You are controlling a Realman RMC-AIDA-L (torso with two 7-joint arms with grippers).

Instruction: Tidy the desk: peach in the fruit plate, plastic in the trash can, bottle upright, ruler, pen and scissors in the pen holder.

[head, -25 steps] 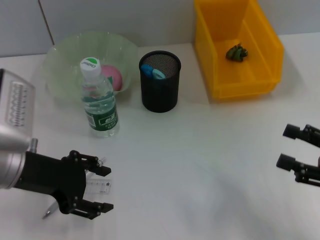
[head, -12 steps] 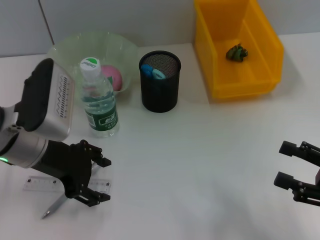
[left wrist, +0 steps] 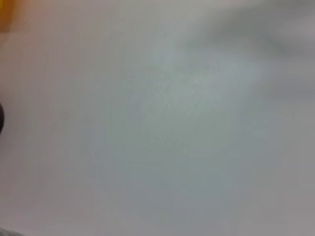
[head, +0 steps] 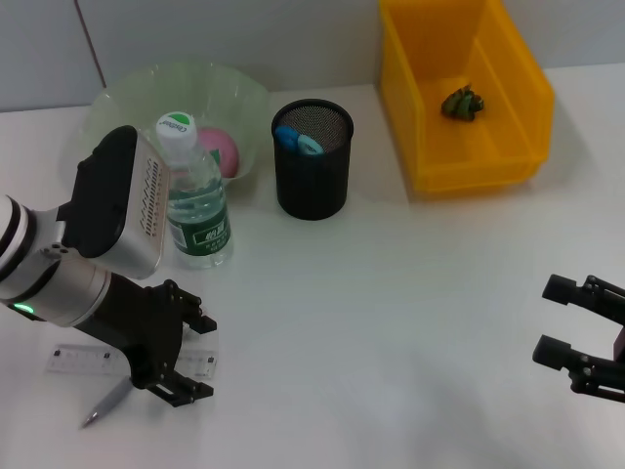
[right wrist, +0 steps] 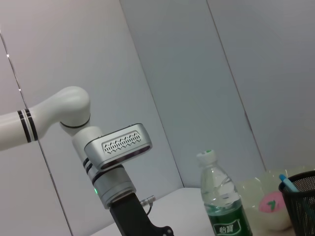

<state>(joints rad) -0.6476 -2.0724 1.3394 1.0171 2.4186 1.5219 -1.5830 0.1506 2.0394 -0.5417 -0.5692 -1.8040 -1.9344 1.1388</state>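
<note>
We centre the open left pincer (head: 186, 354) over the ruler (head: 83, 360) near the tabletop's (head: 391, 322) front-left corner, lower squarely; right pincer (head: 564, 320) open, idle.

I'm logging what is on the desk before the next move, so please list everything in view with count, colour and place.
Water bottle: one, clear with green label and white-green cap, upright in front of the fruit plate.
Fruit plate: one, pale green, far left.
Peach: one, pink, in the plate.
Pen holder: one, black mesh, centre back, blue-handled item inside.
Bin: one, yellow, far right.
Crumpled green scrap: one, in the bin.
Ruler: one, clear, flat on the desk, near left.
Pen: one, grey, across the ruler, partly under the gripper.
Left gripper: black, open, over the ruler's end.
Right gripper: black, open, near right, holding nothing.
</note>
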